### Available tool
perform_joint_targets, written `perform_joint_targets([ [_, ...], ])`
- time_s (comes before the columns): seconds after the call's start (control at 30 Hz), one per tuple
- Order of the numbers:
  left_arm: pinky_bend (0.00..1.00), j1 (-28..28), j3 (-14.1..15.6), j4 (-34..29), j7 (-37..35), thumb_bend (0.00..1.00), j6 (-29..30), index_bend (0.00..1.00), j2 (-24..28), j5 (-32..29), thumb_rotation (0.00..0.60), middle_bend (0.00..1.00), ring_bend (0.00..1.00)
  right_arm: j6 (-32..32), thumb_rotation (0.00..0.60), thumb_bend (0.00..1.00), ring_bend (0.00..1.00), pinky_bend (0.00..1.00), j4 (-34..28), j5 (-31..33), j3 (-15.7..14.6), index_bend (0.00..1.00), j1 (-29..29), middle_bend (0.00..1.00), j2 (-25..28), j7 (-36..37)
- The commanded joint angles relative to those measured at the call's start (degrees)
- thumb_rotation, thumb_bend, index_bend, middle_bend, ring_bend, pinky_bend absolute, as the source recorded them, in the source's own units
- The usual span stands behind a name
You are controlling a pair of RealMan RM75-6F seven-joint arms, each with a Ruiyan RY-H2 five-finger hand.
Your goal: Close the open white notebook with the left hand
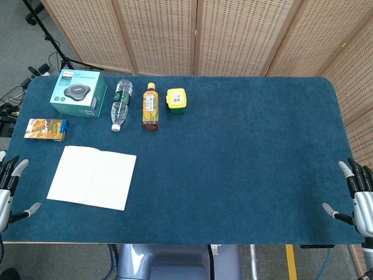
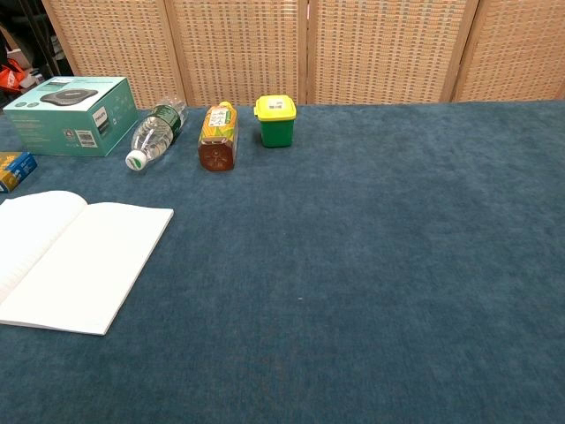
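Plainly nothing had begun: the white notebook (image 1: 92,177) lay open and untouched, the left hand (image 1: 8,189) empty with fingers spread beside it, needing to reach a page edge.

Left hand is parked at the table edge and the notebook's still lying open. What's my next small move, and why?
Probably bring the left hand inward toward the near left edge of the white notebook. The notebook lies open and flat, nothing rests on it, and the hand is open, off to its left and not touching it. The right hand is far off and need not move.
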Motion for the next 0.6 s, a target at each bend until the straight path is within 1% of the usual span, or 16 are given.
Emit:
perform_joint_targets([
  [0.03, 0.0, 0.1, 0.0, -0.1, -0.1, 0.0, 0.1, 0.0, 0.1, 0.1, 0.6, 0.0, 0.0, 0.0, 0.6, 0.0, 0.0, 0.0, 0.0, -0.1, 0.0, 0.0, 0.0, 0.0, 0.0, 0.1],
  [0.3, 0.0, -0.2, 0.5, 0.0, -1.3, 0.0, -0.9, 0.0, 0.5, 0.6, 0.6, 0.0, 0.0, -0.6, 0.6, 0.0, 0.0, 0.0, 0.0, -0.3, -0.2, 0.0, 0.2, 0.0, 0.2, 0.4],
  [0.4, 0.0, -1.0, 0.8, 1.0, -2.7, 0.0, -2.3, 0.0, 0.1, 1.2, 0.6, 0.0, 0.0, -0.6, 0.6, 0.0, 0.0, 0.0, 0.0, -0.3, -0.3, 0.0, 0.1, 0.0, 0.3, 0.7],
  [0.47, 0.0, -2.1, 1.1, 3.6, -3.9, 0.0, -3.9, 0.0, -1.1, 2.1, 0.6, 0.0, 0.0, -0.7, 0.6, 0.0, 0.0, 0.0, 0.0, -0.1, -0.3, 0.0, 0.2, 0.0, 0.3, 0.9],
  [0.6, 0.0, -4.9, 2.3, 12.5, -9.4, 0.02, -8.1, 0.0, -6.0, 4.4, 0.6, 0.0, 0.0, -1.2, 0.6, 0.0, 0.0, 0.0, 0.0, 0.2, -0.2, 0.0, 0.3, 0.0, 0.5, 1.2],
])
